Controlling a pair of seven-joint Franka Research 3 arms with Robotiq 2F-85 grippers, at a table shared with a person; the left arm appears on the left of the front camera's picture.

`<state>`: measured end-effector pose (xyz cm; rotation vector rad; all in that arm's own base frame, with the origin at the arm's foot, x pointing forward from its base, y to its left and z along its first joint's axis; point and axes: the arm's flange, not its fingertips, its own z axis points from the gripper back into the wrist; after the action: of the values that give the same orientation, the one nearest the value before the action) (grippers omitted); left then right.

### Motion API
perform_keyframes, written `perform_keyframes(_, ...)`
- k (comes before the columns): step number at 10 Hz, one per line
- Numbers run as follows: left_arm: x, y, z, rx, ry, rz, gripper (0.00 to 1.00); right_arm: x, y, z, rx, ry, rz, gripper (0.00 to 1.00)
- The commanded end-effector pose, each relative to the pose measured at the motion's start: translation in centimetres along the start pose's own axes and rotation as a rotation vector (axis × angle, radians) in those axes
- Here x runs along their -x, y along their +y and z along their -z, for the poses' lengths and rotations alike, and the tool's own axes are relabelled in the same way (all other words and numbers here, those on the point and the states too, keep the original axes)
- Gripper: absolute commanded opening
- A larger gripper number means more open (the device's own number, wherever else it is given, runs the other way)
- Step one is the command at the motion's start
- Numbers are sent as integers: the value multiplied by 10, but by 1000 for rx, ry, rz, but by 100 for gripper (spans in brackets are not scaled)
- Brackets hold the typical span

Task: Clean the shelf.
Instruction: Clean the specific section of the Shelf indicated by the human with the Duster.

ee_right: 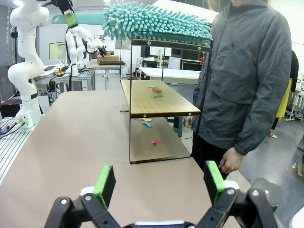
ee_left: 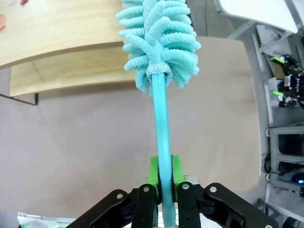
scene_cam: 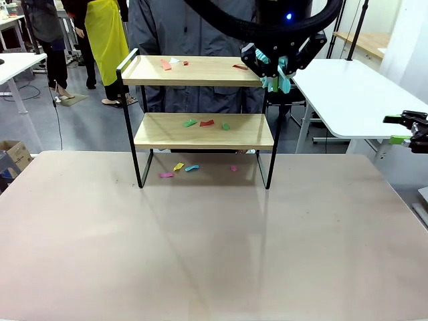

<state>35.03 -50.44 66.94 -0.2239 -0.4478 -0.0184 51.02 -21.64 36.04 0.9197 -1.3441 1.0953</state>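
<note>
I see the shelf (scene_cam: pixel 207 72) at the far middle of the worktop (scene_cam: pixel 200 254), with paper scraps (scene_cam: pixel 200 123) on both boards and beneath. The left gripper (ee_left: pixel 165 172) clamps a teal duster (ee_left: pixel 159 42) at the top board's right end. The right gripper (ee_right: pixel 159 182) gapes wide, empty. A person (scene_cam: pixel 180 27) stands just behind.

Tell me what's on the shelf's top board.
Small paper scraps, pink, white and red. The teal duster, held by the left gripper, hides the right end of the board.
</note>
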Motion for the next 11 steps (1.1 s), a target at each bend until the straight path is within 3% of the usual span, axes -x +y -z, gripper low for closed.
perform_keyframes(1, -8, 14, -4, -8, 32, 0, 13, -3, -1, 1, 1, 2, -5, 100)
perform_keyframes(5, -28, 57, -9, -85, 99, -32, 13, -3, -1, 1, 1, 2, -5, 100)
perform_keyframes(11, -37, 161, -19, -327, 130, -59, 13, -3, -1, 1, 1, 2, -5, 100)
